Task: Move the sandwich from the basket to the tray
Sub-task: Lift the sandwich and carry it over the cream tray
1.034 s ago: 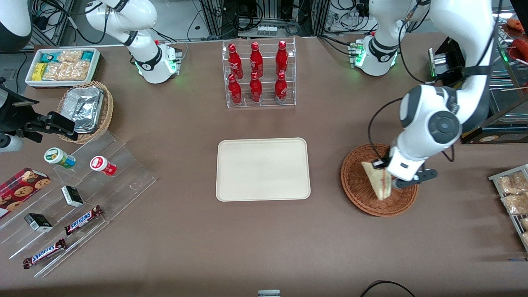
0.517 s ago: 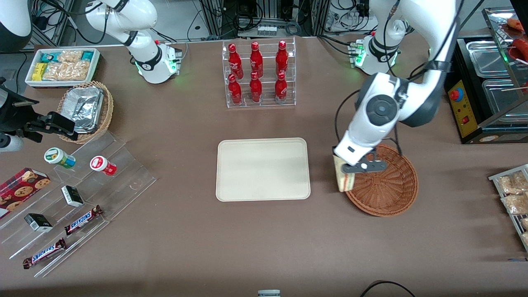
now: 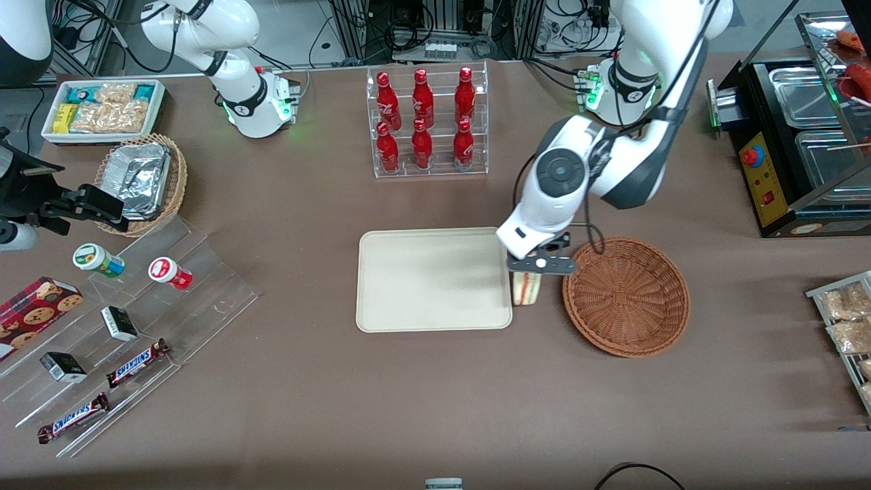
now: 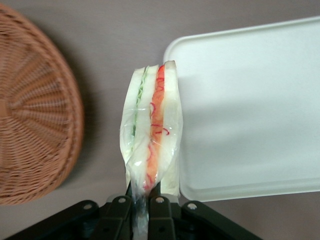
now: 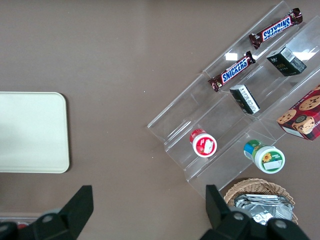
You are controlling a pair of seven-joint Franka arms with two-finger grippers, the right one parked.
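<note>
My hand pinches the sandwich between basket and tray. My wrist view shows its wrapped corner clamped by my fingers; the front view hides that grip.

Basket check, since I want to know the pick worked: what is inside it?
Nothing shows inside the basket. The gripper holds the sandwich clamped, hanging between basket and tray. A bit of the basket's rim is covered.

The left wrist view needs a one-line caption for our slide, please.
Gripper jaws shut on the wrapped sandwich, held between the basket and the tray.
</note>
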